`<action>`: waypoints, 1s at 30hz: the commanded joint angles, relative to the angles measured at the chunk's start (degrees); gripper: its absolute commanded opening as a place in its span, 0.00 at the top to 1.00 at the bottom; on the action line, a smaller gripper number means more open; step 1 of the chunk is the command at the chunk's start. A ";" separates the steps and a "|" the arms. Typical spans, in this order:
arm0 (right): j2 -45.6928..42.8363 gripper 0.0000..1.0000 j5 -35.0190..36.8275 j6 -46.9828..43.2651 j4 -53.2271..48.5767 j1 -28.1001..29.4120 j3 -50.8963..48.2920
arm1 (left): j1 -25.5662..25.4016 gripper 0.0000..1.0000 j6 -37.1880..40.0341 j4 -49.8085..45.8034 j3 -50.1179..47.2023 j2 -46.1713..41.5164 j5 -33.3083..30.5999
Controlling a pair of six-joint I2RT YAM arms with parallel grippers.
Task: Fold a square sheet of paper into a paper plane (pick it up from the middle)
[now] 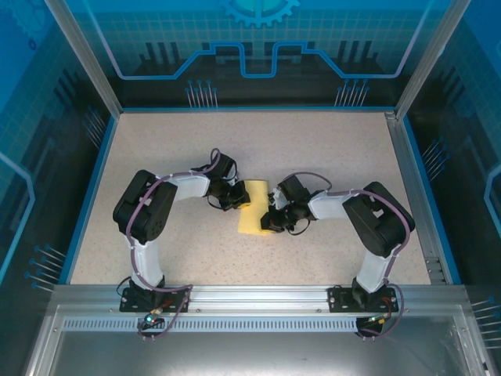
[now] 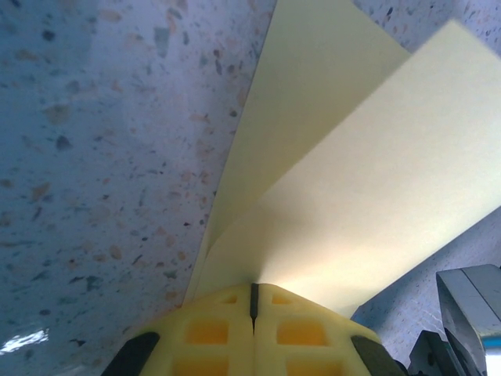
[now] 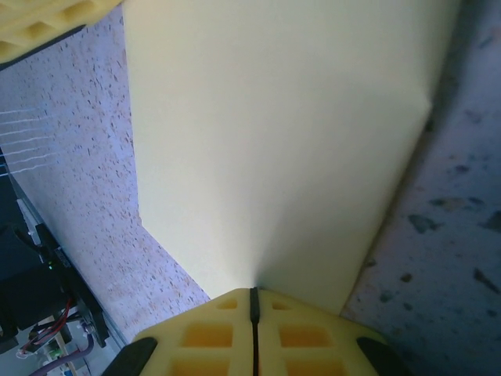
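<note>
The square sheet of paper (image 1: 255, 205) is pale yellow and lies folded in the middle of the table, between my two grippers. My left gripper (image 1: 240, 200) pinches its left edge. In the left wrist view the yellow jaws (image 2: 253, 288) are shut and two paper layers (image 2: 352, 196) fan out from them, the upper layer lifted off the lower. My right gripper (image 1: 271, 222) is at the paper's lower right edge. In the right wrist view its jaws (image 3: 253, 293) are shut on the sheet (image 3: 274, 141), which spreads away smooth. The left gripper's fingers (image 3: 47, 23) show at that view's top left.
The speckled table (image 1: 313, 149) is bordered by a blue rim and dark enclosure walls with blue patterns. Both arm bases stand on the metal rail (image 1: 250, 301) at the near edge. Part of the right arm's grey housing (image 2: 470, 313) shows at the lower right of the left wrist view.
</note>
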 commanded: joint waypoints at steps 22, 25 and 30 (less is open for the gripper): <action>0.57 0.93 2.55 0.57 -3.29 2.09 -3.99 | -0.51 1.00 2.16 -4.47 0.64 2.44 -2.56; -2.57 0.92 2.03 0.57 -3.39 2.00 -3.30 | -0.50 1.00 2.17 -4.49 0.60 2.48 -2.56; -3.28 0.91 0.50 1.35 -1.12 1.97 -3.28 | -0.46 1.00 2.15 -4.49 0.69 2.49 -2.48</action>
